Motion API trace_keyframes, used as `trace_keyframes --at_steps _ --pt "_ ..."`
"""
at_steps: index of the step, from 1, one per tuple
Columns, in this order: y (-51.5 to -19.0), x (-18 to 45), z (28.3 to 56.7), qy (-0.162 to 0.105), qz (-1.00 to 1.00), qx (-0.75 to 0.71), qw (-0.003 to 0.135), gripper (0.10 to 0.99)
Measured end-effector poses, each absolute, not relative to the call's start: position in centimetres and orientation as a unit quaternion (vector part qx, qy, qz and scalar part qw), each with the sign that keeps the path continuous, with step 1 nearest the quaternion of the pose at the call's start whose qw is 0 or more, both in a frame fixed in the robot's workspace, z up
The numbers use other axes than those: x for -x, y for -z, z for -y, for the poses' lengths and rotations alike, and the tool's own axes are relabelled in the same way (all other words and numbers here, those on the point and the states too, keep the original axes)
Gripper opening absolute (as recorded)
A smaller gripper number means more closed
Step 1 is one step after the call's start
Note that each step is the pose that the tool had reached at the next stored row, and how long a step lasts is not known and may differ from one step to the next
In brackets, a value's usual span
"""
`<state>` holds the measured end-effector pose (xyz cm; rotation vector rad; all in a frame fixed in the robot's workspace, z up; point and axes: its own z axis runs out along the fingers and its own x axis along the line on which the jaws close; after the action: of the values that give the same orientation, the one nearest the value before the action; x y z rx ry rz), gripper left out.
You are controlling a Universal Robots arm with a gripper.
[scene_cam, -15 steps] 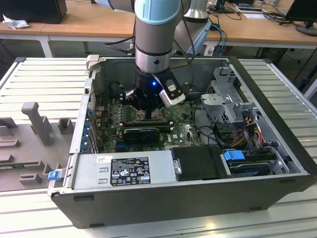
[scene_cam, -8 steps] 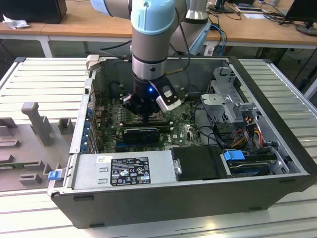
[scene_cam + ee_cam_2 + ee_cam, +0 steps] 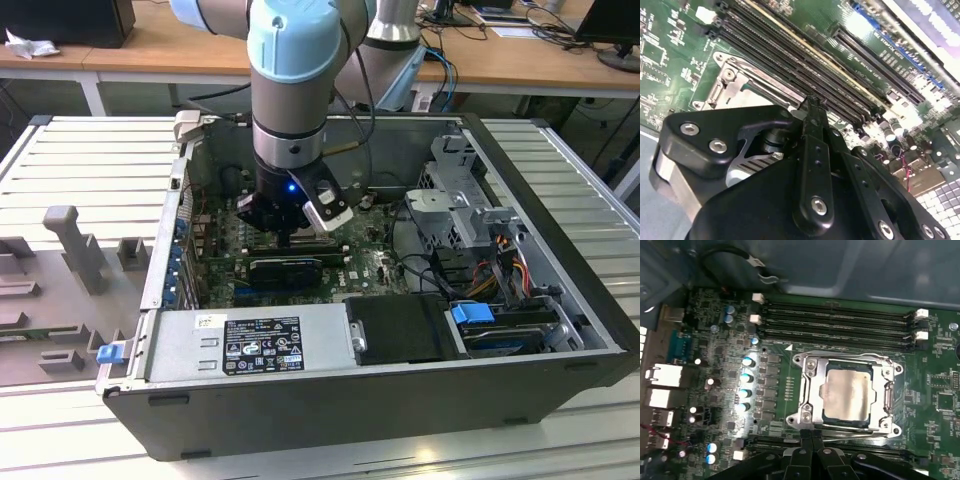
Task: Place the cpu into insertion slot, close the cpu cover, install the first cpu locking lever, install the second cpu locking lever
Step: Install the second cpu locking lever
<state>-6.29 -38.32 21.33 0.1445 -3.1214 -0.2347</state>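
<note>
Already seated cpu [image 3: 847, 392], cpu cover [image 3: 807, 390] (closed), gripper [image 3: 811, 436] beside

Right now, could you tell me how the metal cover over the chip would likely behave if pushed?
The cover looks like thin sheet metal, so probably stiff yet bendable at its edges. It lies flat around the chip, so it likely won't slide. The tool sits beside it.

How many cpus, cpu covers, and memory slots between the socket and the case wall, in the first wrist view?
cpu: 1
cpu cover: 1
memory slots: 4
Total: 6
</note>
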Motion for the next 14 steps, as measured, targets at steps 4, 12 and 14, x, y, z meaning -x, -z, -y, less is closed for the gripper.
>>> trace_keyframes --at_steps 4,12,14 --pt "-21.3 6.9 38.8 0.089 0.995 -0.049 0.004 0.106" --pt "-20.7 7.2 40.0 0.117 0.992 -0.049 0.002 0.106" --pt "-20.6 7.3 40.0 0.123 0.991 -0.049 0.002 0.106"
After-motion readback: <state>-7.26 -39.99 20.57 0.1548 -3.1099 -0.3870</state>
